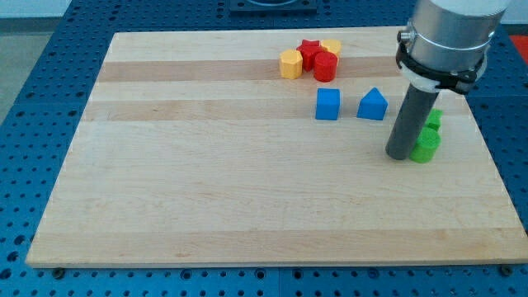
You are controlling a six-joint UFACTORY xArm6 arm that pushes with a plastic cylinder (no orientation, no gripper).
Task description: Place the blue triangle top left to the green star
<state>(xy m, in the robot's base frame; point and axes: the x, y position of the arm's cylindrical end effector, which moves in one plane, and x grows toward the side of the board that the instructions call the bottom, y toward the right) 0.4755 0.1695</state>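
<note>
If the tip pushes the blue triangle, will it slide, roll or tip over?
The blue triangle will probably slide: it lies flat on the smooth board. It looks rigid and low, so tipping seems unlikely. Off-centre contact from my tip may turn it.

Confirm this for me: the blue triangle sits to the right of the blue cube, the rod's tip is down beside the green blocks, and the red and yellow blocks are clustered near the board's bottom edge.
One thing is wrong. The red star, red cylinder and yellow blocks cluster near the board's top edge, not the bottom, as the camera view shows. The rest holds: the blue triangle sits to the view's right of the blue cube, and my tip is down beside the green blocks.
</note>
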